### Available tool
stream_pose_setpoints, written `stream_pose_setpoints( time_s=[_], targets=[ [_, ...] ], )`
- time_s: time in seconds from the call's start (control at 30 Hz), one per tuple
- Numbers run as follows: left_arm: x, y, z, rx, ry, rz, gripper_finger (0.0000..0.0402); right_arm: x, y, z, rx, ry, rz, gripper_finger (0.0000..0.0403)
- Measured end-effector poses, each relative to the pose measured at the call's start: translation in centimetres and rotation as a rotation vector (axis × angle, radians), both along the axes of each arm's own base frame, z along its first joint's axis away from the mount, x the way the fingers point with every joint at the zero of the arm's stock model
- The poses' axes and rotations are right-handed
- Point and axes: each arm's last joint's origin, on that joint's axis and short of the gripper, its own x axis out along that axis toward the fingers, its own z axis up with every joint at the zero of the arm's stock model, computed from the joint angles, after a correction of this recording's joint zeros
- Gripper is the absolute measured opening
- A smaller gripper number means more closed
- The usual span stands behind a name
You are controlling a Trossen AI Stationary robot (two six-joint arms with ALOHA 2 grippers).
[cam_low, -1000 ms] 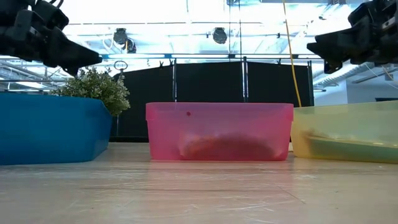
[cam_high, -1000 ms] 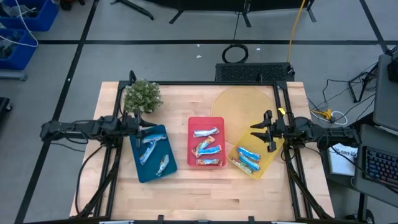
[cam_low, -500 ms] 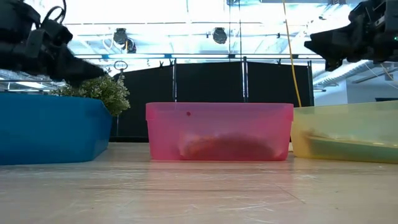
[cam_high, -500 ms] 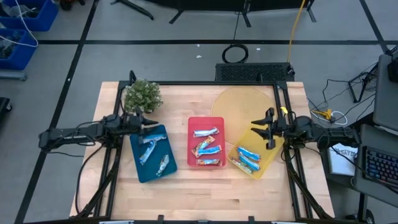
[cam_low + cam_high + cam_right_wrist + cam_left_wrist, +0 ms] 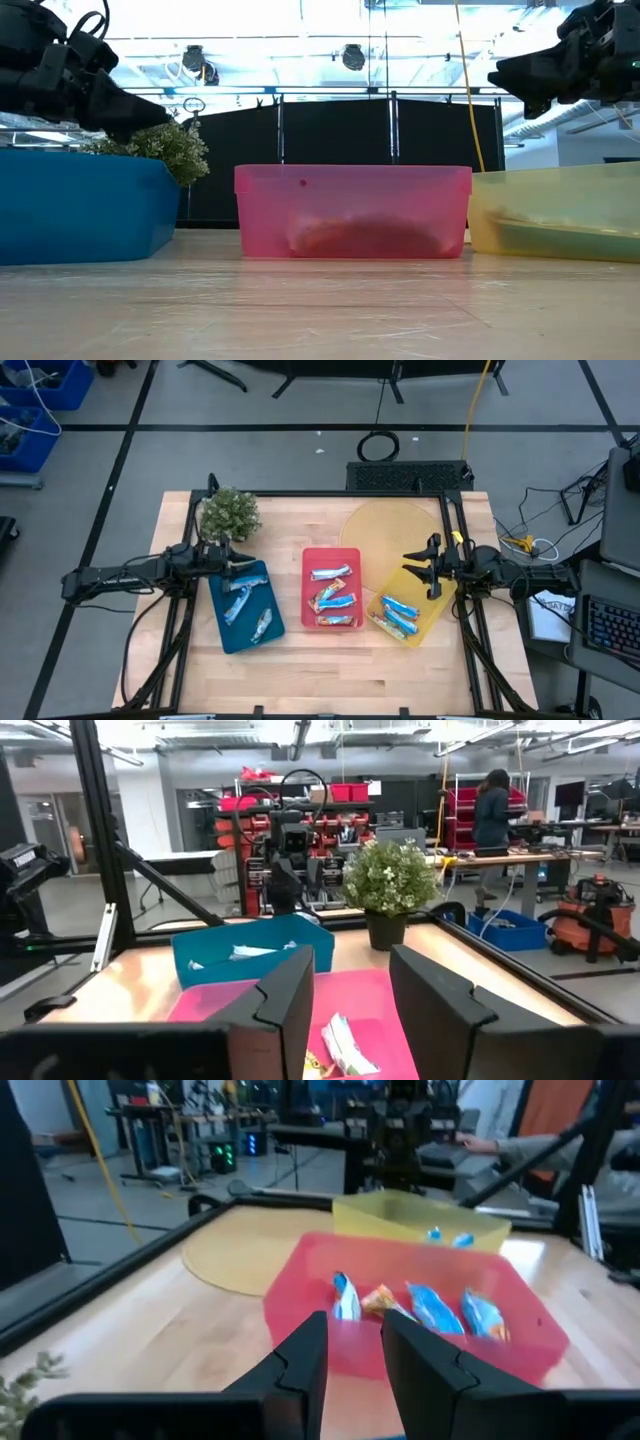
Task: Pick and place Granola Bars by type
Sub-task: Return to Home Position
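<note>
Shiny foil Granola Bars [image 5: 333,600], translucent plastic trays [image 5: 350,190]

Granola Bars [image 5: 332,598] lie in the blue tray [image 5: 232,636] (plant [image 5: 230,515] just beside it), red tray [image 5: 325,558] and yellow tray [image 5: 428,610].

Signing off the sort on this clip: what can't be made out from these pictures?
High view: granola bars too small to read wrapper types.
Low view: opaque wall of blue tray hides its bars; red tray and yellow tray show only smears.
Left wrist view: left tool covers the red tray's near wall; blue tray out of frame.
Right wrist view: right tool blocks part of the red tray; yellow tray out of frame.
</note>
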Motion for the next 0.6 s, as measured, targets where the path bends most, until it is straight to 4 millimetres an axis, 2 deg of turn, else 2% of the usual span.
stream_pose_setpoints(
  time_s=[0.13,0.6],
  targets=[
    [0.01,0.09,0.46,-0.005,-0.049,0.032,0.0104,-0.04,0.01,0.26,-0.002,-0.027,0.001,0.0125],
    [0.0,0.16,0.43,0.044,-0.037,0.051,0.0104,-0.04,0.01,0.3,-0.018,-0.028,-0.001,0.0125]
  ],
)
